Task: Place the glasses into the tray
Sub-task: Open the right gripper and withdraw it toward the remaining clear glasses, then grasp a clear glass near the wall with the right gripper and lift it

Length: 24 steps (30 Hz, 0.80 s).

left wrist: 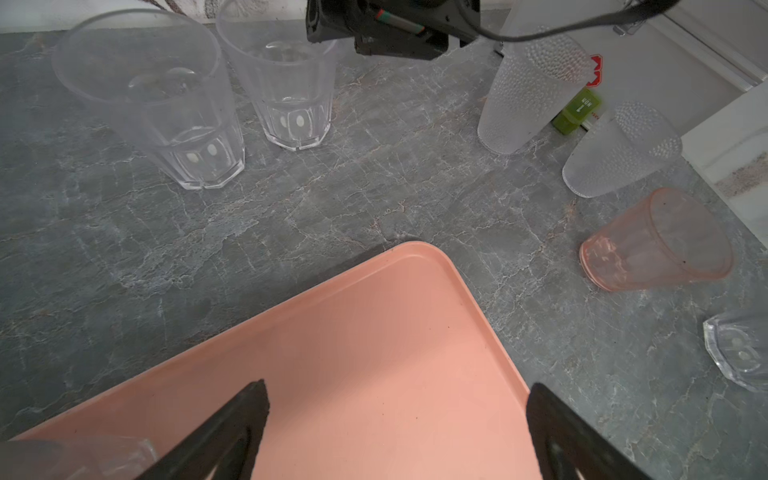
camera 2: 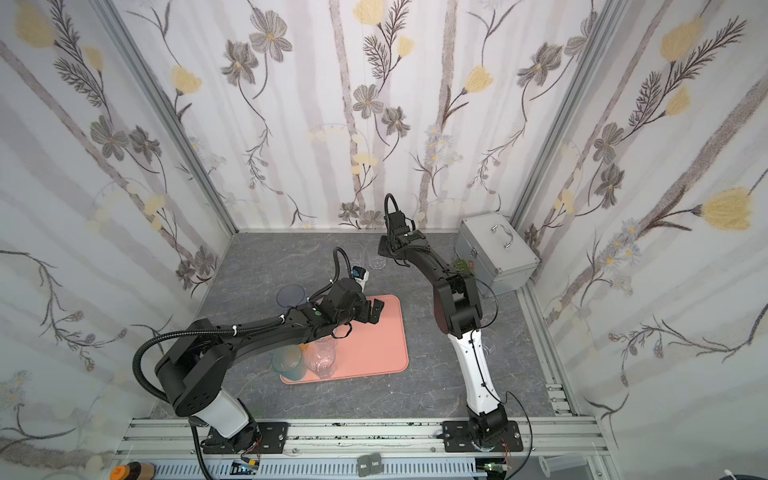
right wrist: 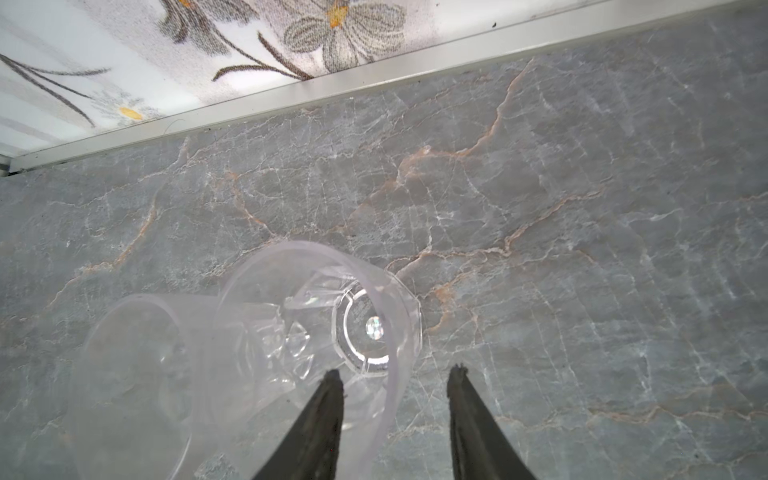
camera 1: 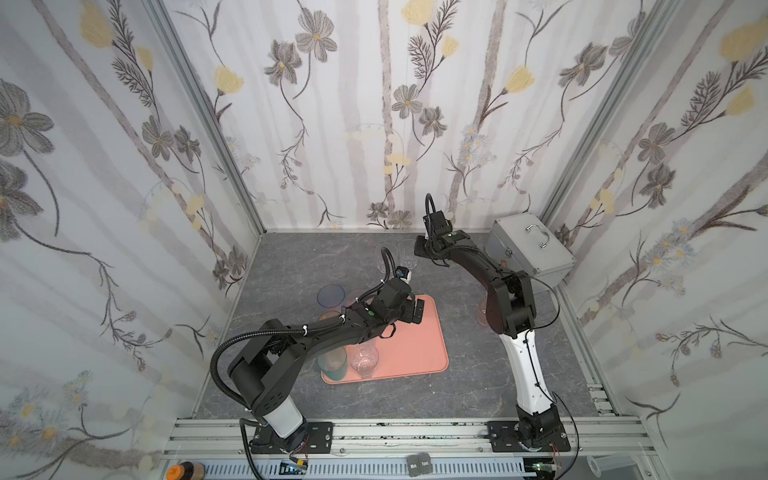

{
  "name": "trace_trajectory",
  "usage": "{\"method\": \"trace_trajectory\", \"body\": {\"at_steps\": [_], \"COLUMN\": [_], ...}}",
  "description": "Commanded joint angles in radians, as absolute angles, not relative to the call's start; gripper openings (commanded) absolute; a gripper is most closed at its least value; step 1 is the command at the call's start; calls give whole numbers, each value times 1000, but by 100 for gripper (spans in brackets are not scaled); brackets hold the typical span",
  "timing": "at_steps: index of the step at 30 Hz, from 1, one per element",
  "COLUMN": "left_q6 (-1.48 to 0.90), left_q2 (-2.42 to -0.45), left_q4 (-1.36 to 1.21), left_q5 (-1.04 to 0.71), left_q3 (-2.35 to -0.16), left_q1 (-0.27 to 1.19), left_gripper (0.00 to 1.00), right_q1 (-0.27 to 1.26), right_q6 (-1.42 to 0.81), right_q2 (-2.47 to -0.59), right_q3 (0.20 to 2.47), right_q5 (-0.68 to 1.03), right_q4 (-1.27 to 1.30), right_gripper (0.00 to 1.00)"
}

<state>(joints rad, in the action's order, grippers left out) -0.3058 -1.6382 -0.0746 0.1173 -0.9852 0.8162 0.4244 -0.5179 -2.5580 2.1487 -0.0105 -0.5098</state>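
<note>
The salmon-pink tray (camera 1: 415, 353) (camera 2: 374, 345) (left wrist: 374, 332) lies mid-table. A teal glass (camera 1: 332, 363) and a clear glass (camera 1: 364, 360) stand on its near left corner. My left gripper (camera 1: 417, 311) (left wrist: 397, 388) hovers open and empty over the tray's far part. At the back, my right gripper (camera 1: 420, 248) (right wrist: 395, 371) is open, straddling the wall of a clear tumbler (right wrist: 324, 316): one finger is inside the mouth, the other outside. A second clear tumbler (right wrist: 133, 374) touches it. Two frosted glasses (left wrist: 532, 95) (left wrist: 619, 153), an orange-pink one (left wrist: 656, 245) and a blue one (camera 1: 331, 295) stand off the tray.
A silver case (camera 1: 528, 249) with a handle sits at the back right, with a small green object (left wrist: 577, 110) beside it. Another clear glass (left wrist: 739, 353) stands right of the tray. The back wall's rail (right wrist: 374, 75) runs close behind the right gripper.
</note>
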Motion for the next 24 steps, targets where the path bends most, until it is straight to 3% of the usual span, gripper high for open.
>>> {"method": "trace_trajectory", "body": {"at_steps": [1, 6, 15, 24], "left_q6": [-273, -261, -245, -287], "left_q2": [-1633, -1628, -1604, -1496], "left_q4": [-123, -129, -132, -131], "left_q5": [89, 77, 111, 158], "left_q3": [-978, -974, -951, -928], "left_q1": [816, 820, 825, 818], "left_gripper": [100, 100, 100, 100], "right_q1": [417, 411, 412, 416], "right_q6": [-505, -495, -482, -463], "right_q2": [-2582, -2608, -2588, -2466], "right_q3": [2175, 2200, 2199, 2099], "right_q5": [-41, -54, -85, -135], "right_q4": [-497, -500, -527, -542], "right_gripper": [40, 32, 8, 0]}}
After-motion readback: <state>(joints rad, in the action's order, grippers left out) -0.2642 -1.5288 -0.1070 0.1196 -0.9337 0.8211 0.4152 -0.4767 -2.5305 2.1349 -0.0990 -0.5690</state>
